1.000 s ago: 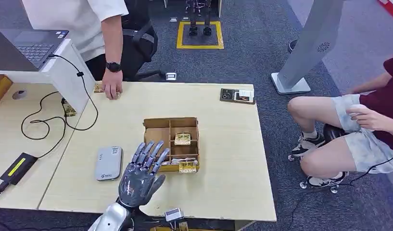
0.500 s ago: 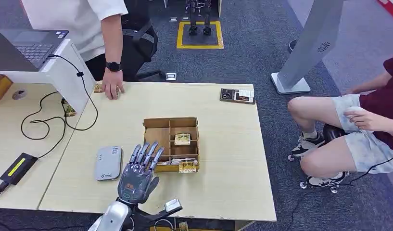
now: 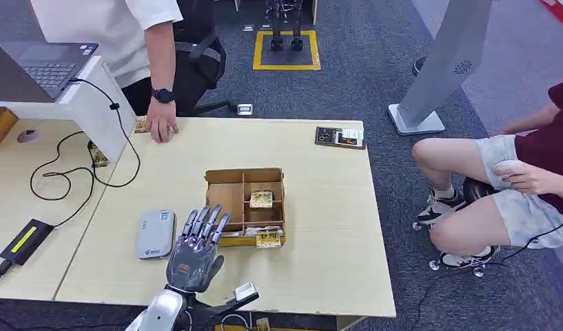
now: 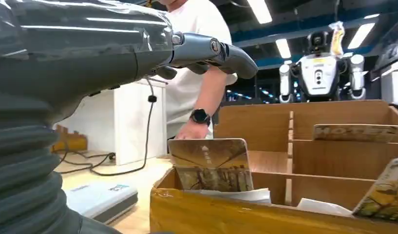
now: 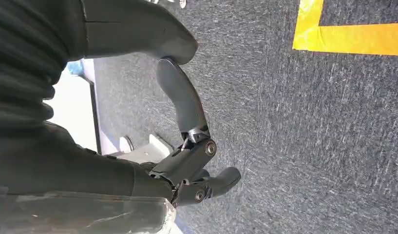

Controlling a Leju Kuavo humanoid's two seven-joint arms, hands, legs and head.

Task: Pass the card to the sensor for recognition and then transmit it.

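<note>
Just beside the cardboard divider box [image 3: 245, 205], at its near left corner, I see my left hand [image 3: 193, 252] hovering empty with fingers spread, a card [image 4: 211, 164] standing in the box's nearest compartment, while my right hand [image 5: 187, 146], seemingly half-curled, hangs over carpet.

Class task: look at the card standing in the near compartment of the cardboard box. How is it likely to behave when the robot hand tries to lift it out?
The card stands straight on its edge, so it is probably stiff. It looks thin and glossy, so likely light but slippery to pinch. Leaning loosely in the cardboard box, it may tip if the left robot hand nudges it.
</note>
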